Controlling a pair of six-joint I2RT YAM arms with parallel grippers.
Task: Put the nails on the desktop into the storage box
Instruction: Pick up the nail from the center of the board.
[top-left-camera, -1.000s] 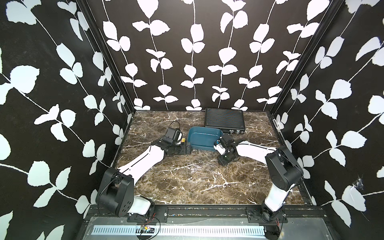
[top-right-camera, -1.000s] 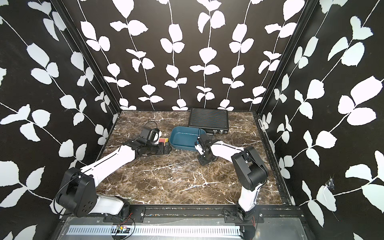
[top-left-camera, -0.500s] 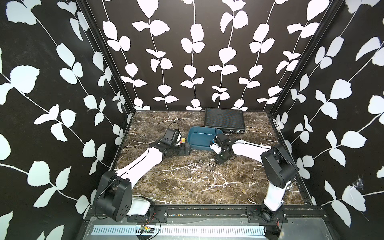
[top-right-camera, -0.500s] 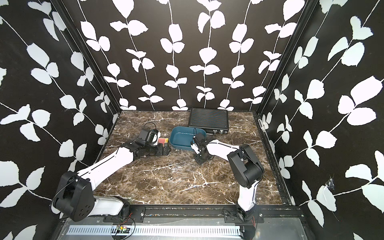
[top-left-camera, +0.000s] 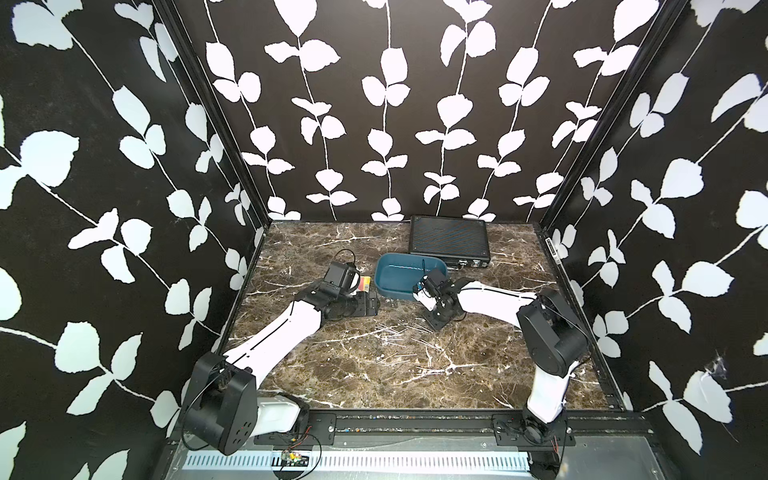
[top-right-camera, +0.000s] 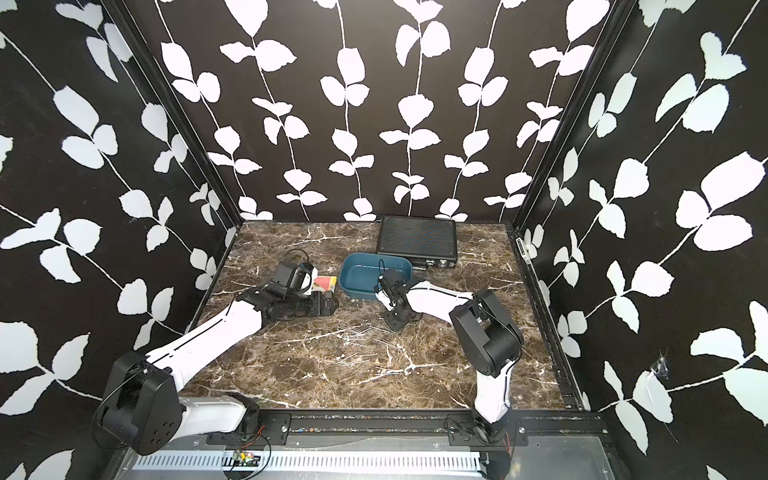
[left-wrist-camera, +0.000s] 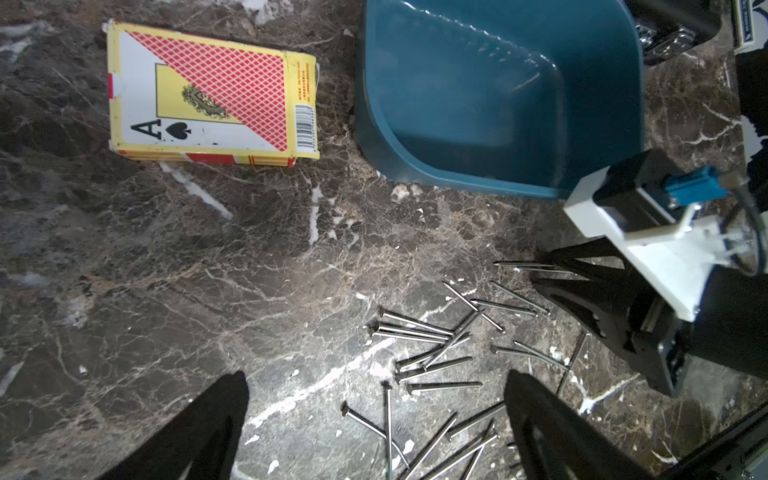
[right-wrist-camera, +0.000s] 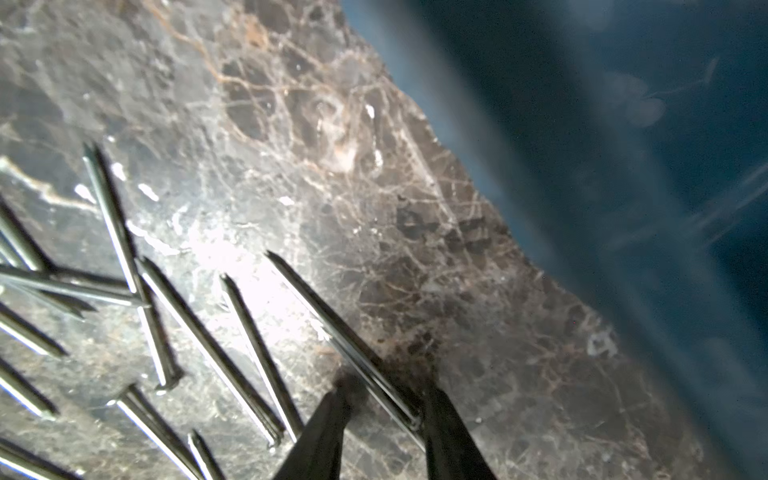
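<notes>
Nails (right-wrist-camera: 332, 328) between right pincer (right-wrist-camera: 382, 395) tips

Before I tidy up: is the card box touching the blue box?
Apart. Left wrist view shows bare desktop between the card box and the blue box.

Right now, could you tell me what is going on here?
The right gripper is down on the desktop beside the storage box, its jaws straddling two nails but not yet clamping them. The left gripper hangs wide open close to the scattered nails. No nails show in the visible part of the box.
</notes>
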